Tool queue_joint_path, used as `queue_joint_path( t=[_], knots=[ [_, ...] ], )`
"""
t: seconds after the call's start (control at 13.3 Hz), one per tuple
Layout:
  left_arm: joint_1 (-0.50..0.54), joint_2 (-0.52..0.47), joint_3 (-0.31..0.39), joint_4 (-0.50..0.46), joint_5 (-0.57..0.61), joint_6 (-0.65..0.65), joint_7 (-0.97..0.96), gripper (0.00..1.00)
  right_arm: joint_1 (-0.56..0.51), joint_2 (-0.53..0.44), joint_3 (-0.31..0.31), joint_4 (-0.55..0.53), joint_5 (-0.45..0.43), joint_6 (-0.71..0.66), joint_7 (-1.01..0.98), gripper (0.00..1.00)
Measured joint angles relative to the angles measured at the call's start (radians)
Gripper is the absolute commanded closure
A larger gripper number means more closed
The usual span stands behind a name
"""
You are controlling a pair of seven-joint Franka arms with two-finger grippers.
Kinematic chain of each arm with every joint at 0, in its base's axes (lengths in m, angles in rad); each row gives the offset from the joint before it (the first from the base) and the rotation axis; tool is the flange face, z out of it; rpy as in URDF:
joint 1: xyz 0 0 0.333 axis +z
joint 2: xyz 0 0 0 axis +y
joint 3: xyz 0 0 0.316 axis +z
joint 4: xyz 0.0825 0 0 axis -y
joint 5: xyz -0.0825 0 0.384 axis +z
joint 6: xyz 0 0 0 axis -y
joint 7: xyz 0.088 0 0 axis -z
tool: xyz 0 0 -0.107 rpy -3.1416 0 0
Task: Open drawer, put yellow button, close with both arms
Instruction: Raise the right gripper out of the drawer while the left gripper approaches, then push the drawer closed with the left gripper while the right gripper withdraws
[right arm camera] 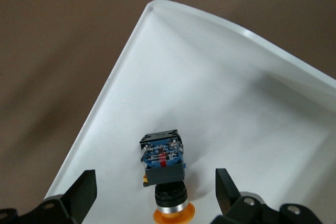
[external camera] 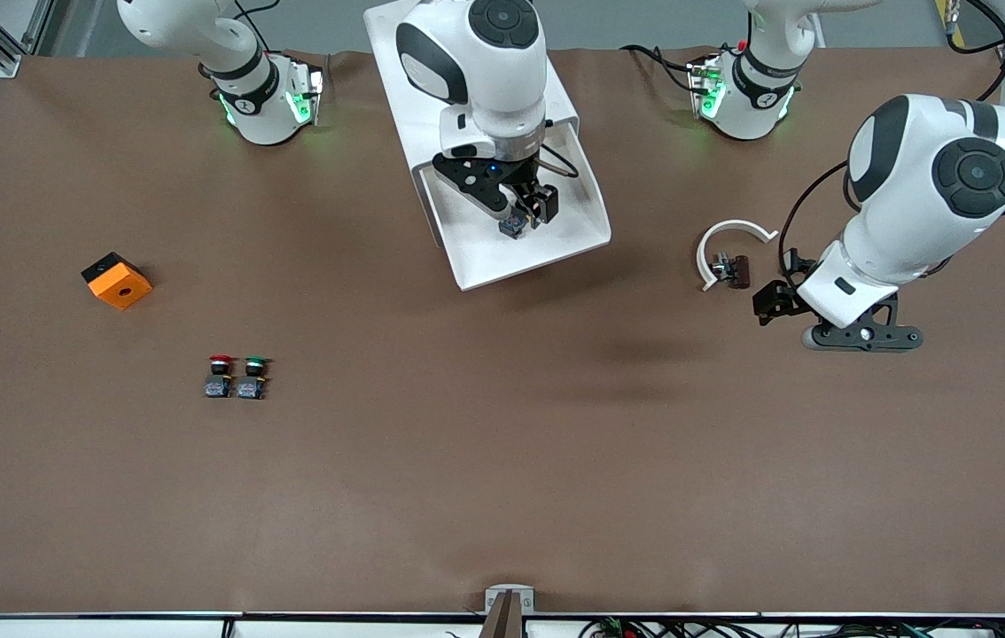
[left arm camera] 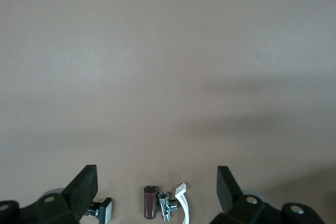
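Between the right gripper's (right arm camera: 152,192) parted fingers (right arm camera: 79,195) lay the yellow button (right arm camera: 164,169) in the open drawer (external camera: 556,244); left gripper (left arm camera: 156,187) gaped over a brown cylinder (left arm camera: 150,202), waiting.

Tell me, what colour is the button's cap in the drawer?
Yellow-orange; the yellow button shows best in the right wrist view.

Bright, even overhead light; soft blurred shadows spread on the brown table (external camera: 502,461) beside the white drawer (external camera: 502,257). Mild sheen on the drawer's floor; wrist views slightly soft.
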Motion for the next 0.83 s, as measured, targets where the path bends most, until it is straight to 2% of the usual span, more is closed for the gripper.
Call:
queue_joint_path(
  t=[0.23,0.53,0.83],
  knots=[
    [-0.002,0.000,-0.020,-0.013,0.000,0.000,-0.037,0.00,-0.044,0.002,-0.012,0.059,0.000,-0.063,-0.100,0.00],
    [-0.011,0.031,-0.138,-0.035,-0.001,0.041,-0.146,0.00,-0.191,0.000,-0.021,0.130,0.000,-0.186,-0.414,0.00],
    [-0.073,0.118,-0.217,-0.038,-0.001,0.116,-0.393,0.00,-0.352,-0.038,-0.025,0.153,0.000,-0.293,-0.729,0.00]
  ],
)
